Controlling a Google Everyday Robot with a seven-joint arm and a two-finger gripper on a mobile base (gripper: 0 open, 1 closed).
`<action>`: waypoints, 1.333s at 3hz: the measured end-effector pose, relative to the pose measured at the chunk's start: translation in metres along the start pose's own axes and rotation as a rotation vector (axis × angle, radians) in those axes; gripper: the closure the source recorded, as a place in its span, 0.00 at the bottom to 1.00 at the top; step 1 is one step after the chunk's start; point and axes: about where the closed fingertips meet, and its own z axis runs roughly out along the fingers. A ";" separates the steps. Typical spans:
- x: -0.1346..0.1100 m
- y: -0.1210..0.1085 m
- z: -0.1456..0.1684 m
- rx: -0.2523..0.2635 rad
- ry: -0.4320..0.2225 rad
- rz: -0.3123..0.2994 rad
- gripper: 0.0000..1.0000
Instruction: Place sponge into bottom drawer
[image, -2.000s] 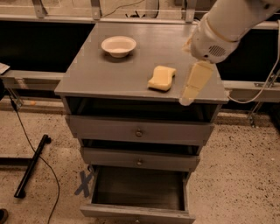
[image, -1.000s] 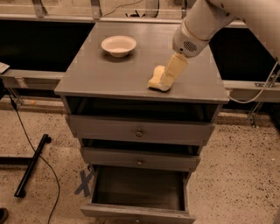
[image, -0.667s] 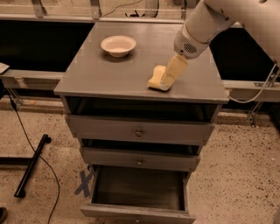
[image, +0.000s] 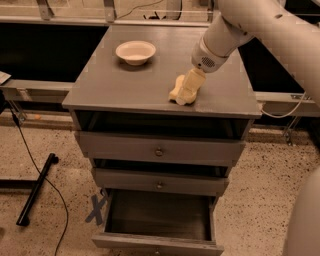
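The pale-yellow sponge (image: 175, 93) lies on the grey cabinet top (image: 120, 85), right of centre and near the front edge. My gripper (image: 190, 90) comes down from the white arm at the upper right. Its pale tip sits over the sponge and hides part of it. The sponge still rests on the top. The bottom drawer (image: 159, 242) is pulled out below, and its dark inside holds nothing that I can see.
A round cream bowl (image: 135, 52) stands at the back left of the cabinet top. The two upper drawers (image: 159, 150) are slightly ajar. A black stand and a cable (image: 35, 187) lie on the speckled floor at the left. A blue X mark (image: 96, 207) is beside the drawer.
My gripper has moved left from the cabinet's right front edge and come down at the sponge, a little lower over the last second. The sponge has not moved.
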 end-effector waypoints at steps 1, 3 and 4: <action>-0.002 -0.009 0.026 -0.023 0.000 -0.004 0.01; 0.008 -0.023 0.046 -0.040 0.014 0.021 0.54; 0.011 -0.022 0.043 -0.047 0.008 0.021 0.77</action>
